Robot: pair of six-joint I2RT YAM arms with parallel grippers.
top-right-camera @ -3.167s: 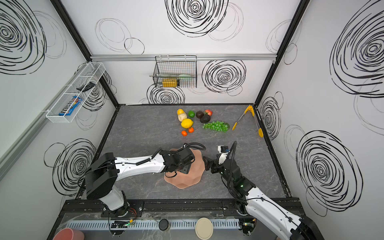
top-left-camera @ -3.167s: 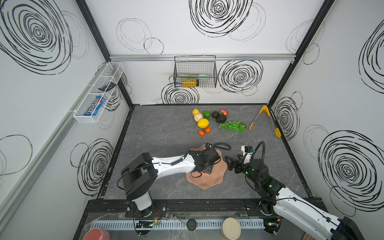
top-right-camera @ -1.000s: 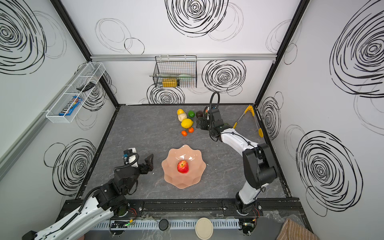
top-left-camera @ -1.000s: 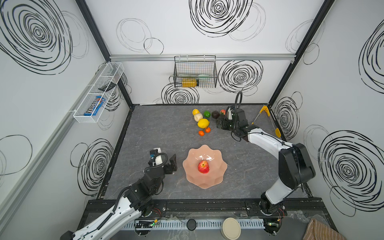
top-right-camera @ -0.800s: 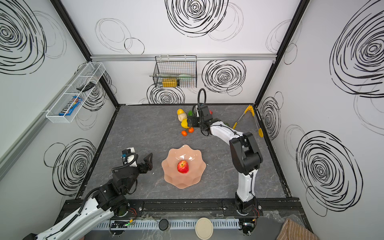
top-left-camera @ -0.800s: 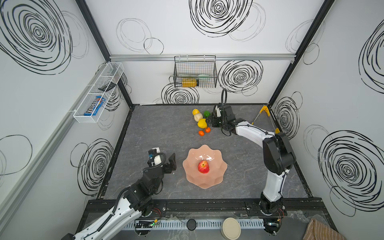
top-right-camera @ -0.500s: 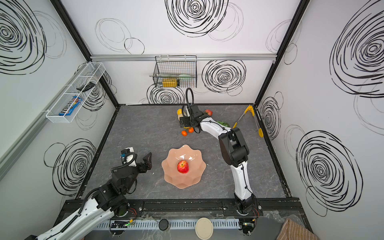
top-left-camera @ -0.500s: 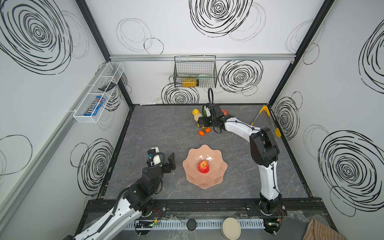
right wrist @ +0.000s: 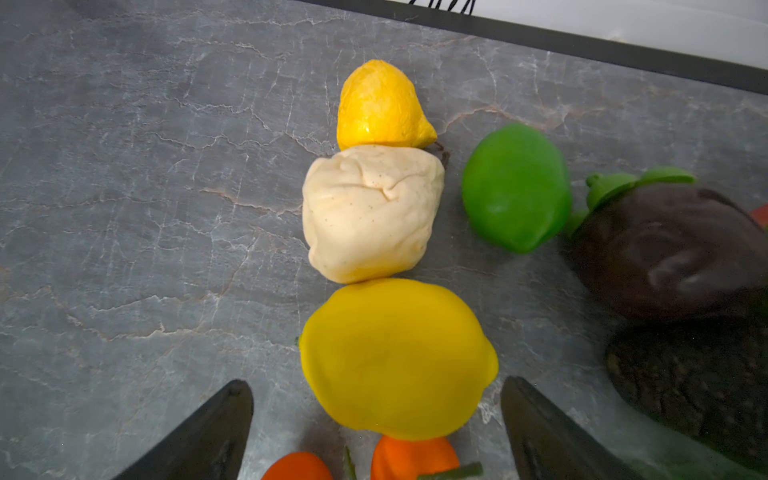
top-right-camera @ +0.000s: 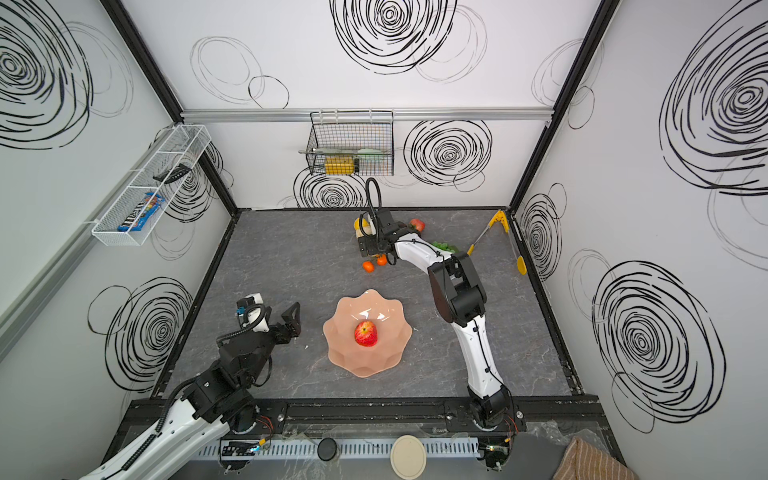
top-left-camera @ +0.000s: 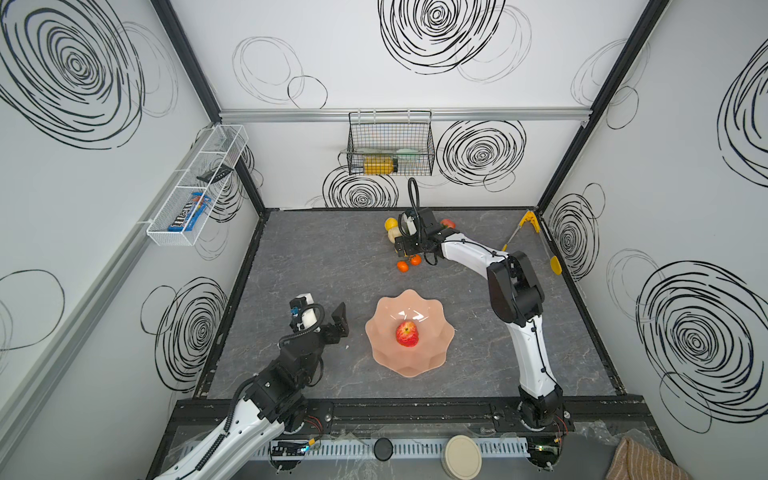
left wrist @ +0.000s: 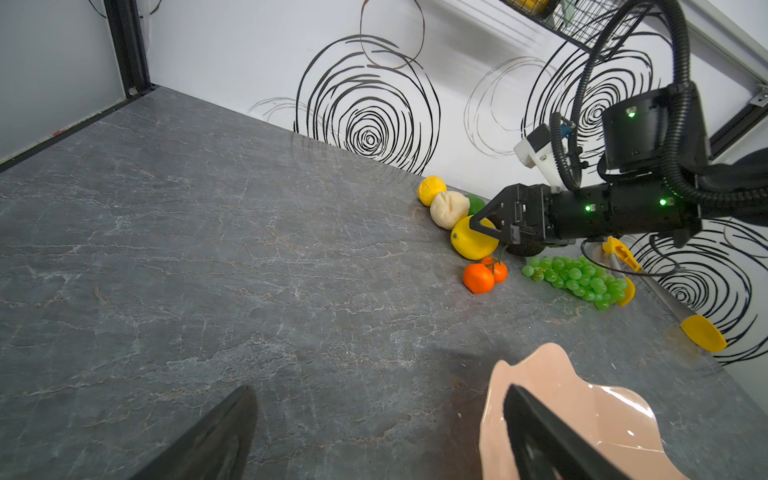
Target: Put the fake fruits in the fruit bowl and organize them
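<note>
Fruit bowl [top-left-camera: 409, 357] sits mid-bench nr front edge w/ red apple [top-left-camera: 407, 333] inside. Other fake fruits [right wrist: 374, 208] cluster nr back edge. Right gripper [right wrist: 376, 424], jaws spread wide, straddles big yellow lemon [right wrist: 397, 357], holding nothing. Left gripper [left wrist: 374, 432] released, empty, just beside bowl's left rim.

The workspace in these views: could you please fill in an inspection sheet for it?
Surface: grey marbled table, no spills seen.
Job's things: red apple lies in the fruit bowl; large lemon, pale pear, small lemon, lime, avocado, mangosteen, oranges and grapes lie loose near the back wall.
Clutter: yellow-tipped tongs at the table's edge.
End effectors: left end effector open, empty; right end effector open, straddling the large lemon.
Cables: black hose loops above the right wrist.
Surroundings: wire basket, white wall rack.
</note>
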